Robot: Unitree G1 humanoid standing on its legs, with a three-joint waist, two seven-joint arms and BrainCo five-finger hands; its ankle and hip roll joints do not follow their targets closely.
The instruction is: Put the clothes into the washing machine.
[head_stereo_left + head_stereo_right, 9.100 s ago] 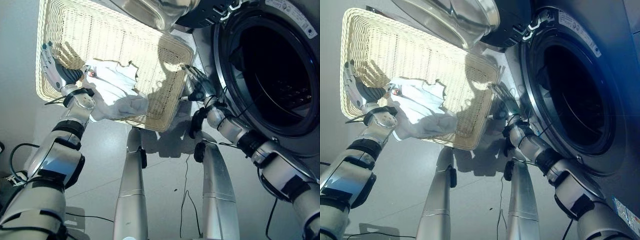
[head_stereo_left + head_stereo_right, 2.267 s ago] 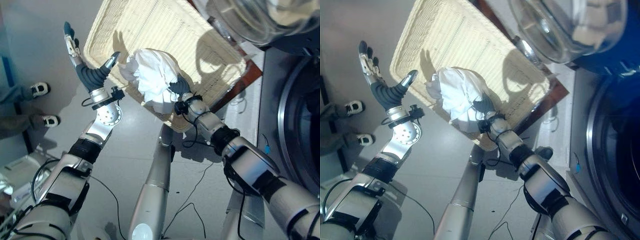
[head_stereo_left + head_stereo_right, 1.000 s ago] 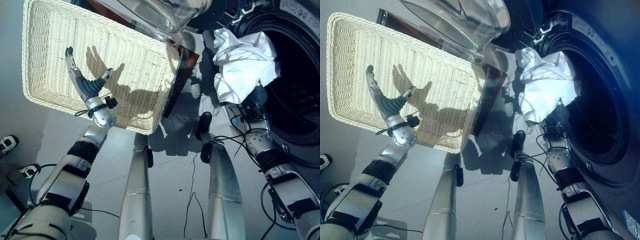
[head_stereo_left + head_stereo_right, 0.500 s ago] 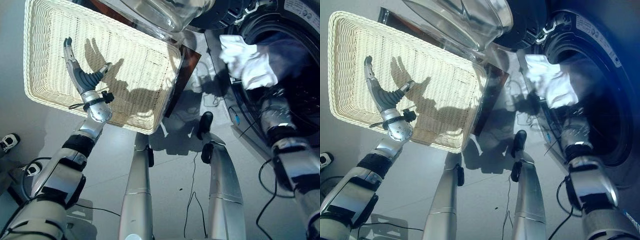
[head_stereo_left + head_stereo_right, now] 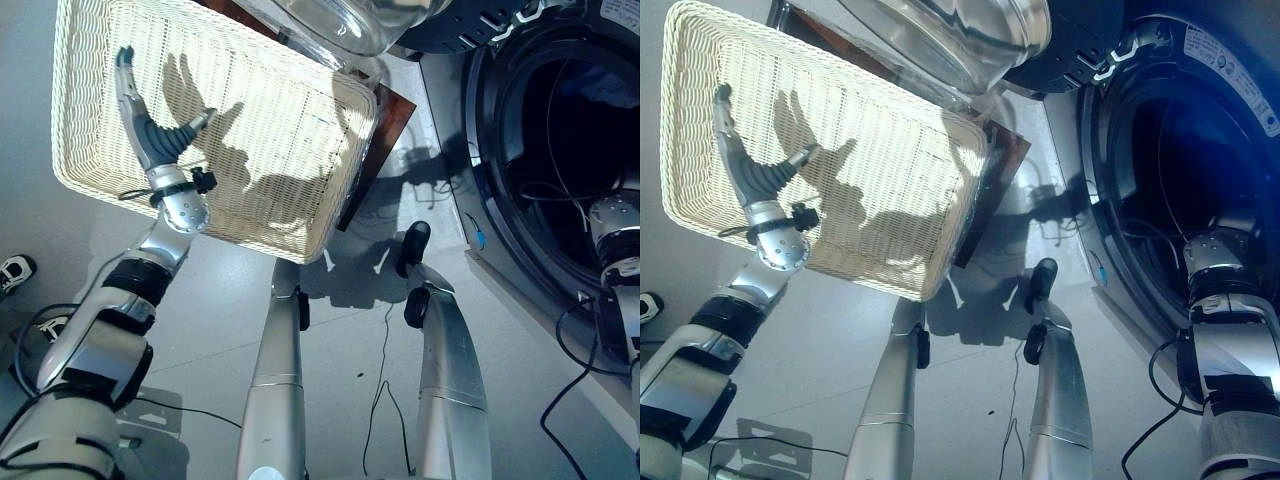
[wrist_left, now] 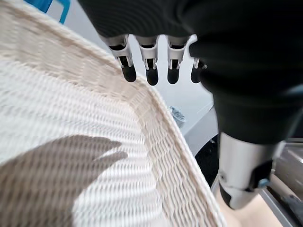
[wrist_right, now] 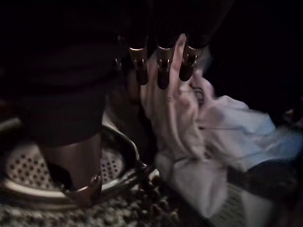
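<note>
- White clothes [image 7: 199, 142] lie in the dark drum, just past the right hand [image 7: 161, 66], whose straight fingers hold nothing
- Left hand [image 5: 150, 130] spread flat over the wicker basket [image 5: 290, 130]
- Washing machine [image 5: 1180, 150] door open

Round dark drum opening of the front-loading washing machine [image 5: 560, 150] wide open, right arm reaching through it, room left around the arm. Inside, pale crumpled clothes [image 7: 208, 142] heaped just past the right hand [image 7: 161, 66], fingers straight. Clear glass door [image 5: 960, 35] swung out above the pale woven wicker basket [image 5: 290, 130]. Left hand [image 5: 150, 125] spread above the bare basket floor.
</note>
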